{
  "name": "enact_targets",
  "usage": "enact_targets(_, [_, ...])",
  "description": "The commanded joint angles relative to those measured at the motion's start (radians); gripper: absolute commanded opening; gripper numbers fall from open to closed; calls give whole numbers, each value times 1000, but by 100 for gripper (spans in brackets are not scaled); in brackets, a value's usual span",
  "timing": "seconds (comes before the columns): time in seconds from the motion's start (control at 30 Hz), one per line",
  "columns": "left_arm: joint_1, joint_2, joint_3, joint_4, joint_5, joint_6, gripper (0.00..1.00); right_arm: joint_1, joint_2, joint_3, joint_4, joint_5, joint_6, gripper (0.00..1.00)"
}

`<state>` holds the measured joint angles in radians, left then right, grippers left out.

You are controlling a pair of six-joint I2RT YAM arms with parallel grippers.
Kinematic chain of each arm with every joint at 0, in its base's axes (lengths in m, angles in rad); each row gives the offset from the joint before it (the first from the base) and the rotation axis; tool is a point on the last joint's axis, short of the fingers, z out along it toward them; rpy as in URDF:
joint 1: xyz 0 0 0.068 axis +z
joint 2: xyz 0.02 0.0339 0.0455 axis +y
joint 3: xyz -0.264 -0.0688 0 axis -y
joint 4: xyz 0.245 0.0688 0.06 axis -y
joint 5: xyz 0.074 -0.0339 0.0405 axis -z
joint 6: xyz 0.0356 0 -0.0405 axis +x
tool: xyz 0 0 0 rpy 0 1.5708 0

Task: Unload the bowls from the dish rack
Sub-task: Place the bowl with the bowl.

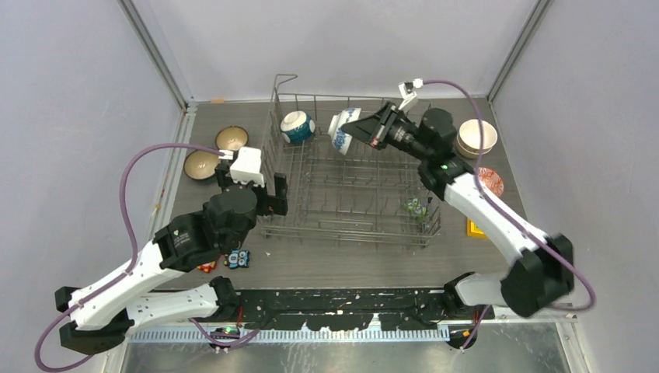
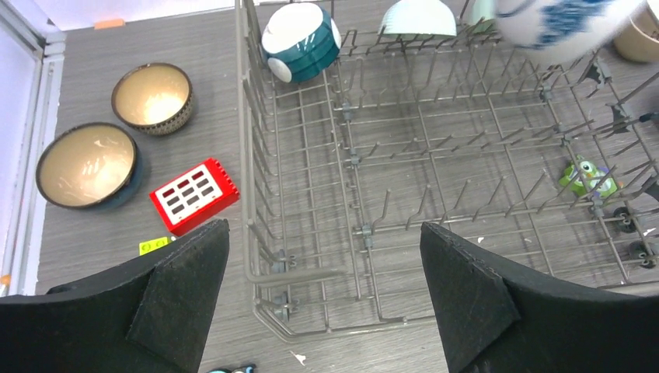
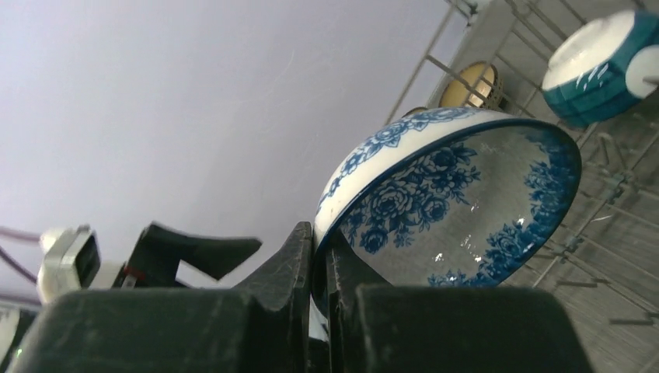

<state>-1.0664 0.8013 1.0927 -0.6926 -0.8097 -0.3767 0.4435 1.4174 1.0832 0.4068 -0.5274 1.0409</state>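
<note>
- Grey wood-grain table (image 1: 350,264) carries a large grey wire dish rack (image 2: 249,155), with pale lilac walls (image 1: 78,78) around it.
- Left gripper (image 2: 322,233) hangs over the rack's near-left corner, jaws spread wide and empty.
- Two cream-lined round bowls (image 1: 201,164) sit upright left of the rack.
- Dark teal bowl (image 1: 298,127) leans in the rack's far-left corner.
- Right gripper (image 3: 320,256) pinches the rim of a blue-and-white floral bowl (image 3: 435,194) above the far row.
- Pale mint bowl (image 2: 420,17) beyond is cut off by the frame.

Bright, even light; the blue-and-white bowl (image 2: 559,27) looks blurred.
</note>
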Motion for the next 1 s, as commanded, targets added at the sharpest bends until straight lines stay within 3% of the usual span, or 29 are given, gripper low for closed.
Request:
enact_targets(0.0, [3, -2, 69, 62, 1, 55, 94, 20, -247, 93, -364, 45, -353, 1])
enact_targets(0.17, [2, 7, 119, 83, 3, 85, 96, 93, -405, 191, -743, 193, -612, 1])
enact_targets(0.37, [2, 73, 229, 51, 85, 45, 100, 367, -424, 339, -1023, 492, -835, 1])
enact_targets(0.67, [3, 91, 271, -39, 201, -91, 100, 684, -381, 360, -1147, 892, -1034, 1])
enact_targets(0.97, [2, 113, 281, -16, 298, -5, 100, 780, -331, 339, -1119, 977, -1198, 1])
